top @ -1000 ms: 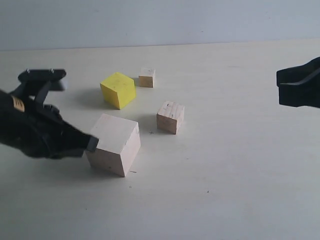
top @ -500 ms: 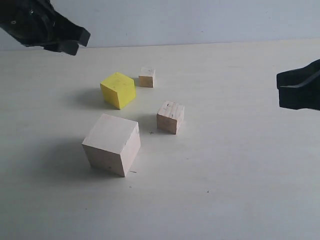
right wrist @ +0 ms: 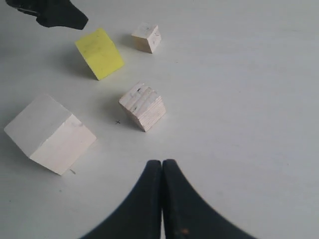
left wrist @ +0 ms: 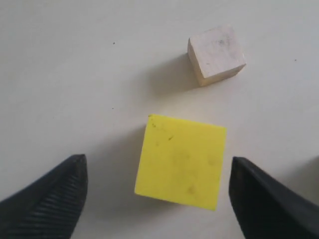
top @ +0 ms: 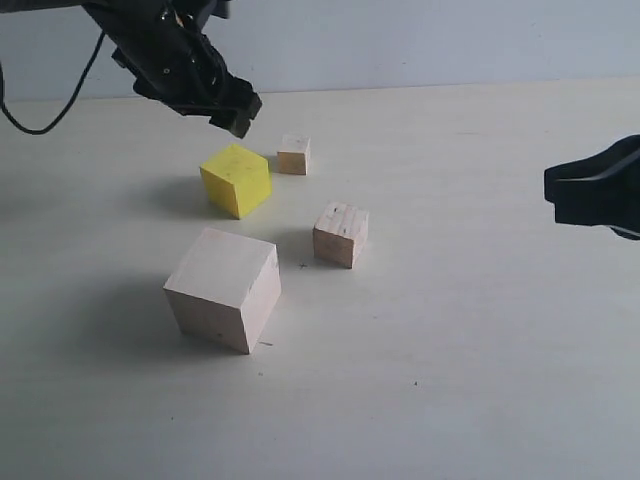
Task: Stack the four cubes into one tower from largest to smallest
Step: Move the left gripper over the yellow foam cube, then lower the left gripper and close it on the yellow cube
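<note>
The table (top: pixel 480 380) holds a big wooden cube (top: pixel 224 288), yellow cube (top: pixel 237 179), two small cubes (top: pixel 341 234) (top: pixel 294 155).

On the table (top: pixel 480 330), front left: largest cube (top: pixel 222 288). Behind it, apart: second-largest cube (top: pixel 237 179). Just behind and right of that, near but not touching: smallest cube (top: pixel 294 155). Right of the largest, before the smallest: third-largest cube (top: pixel 341 234).

Bare lab-style test bench: plain white tabletop (top: pixel 480 350), blank pale wall (top: pixel 400 40).
</note>
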Motion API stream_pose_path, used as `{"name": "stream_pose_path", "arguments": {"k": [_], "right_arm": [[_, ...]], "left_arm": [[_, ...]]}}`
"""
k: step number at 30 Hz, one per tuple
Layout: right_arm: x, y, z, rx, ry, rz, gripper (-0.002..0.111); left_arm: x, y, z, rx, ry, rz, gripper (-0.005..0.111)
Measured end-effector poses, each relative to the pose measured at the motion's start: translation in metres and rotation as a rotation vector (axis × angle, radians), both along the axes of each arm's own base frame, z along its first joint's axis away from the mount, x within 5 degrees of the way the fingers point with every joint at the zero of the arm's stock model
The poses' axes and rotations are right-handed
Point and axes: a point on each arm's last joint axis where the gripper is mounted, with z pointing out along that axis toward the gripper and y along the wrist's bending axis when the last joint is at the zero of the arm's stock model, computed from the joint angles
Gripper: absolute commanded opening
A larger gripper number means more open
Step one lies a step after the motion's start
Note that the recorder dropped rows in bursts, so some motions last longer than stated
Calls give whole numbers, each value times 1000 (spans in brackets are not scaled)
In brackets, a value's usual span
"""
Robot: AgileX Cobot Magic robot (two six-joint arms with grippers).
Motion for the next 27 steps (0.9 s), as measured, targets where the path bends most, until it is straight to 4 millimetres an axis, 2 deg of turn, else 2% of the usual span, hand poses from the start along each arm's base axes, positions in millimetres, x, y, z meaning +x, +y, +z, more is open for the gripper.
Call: {"name": "stream_pose_path", "arguments": {"k": [4, 8, 18, 27], "right_arm": [[-3, 0, -3, -10, 45, 9, 0], [-4, 0, -4, -15, 65, 14, 0], [-5, 0, -4, -17, 69, 15, 0], [-5, 0, -4, -17, 69, 15, 0]], "left_arm": [[15, -7, -19, 36, 27, -41, 76], [22, -11, -25, 63, 46, -77, 76], [23, -13, -44, 95, 98, -130, 76], [18, -29, -54, 53, 129, -204, 76]]}}
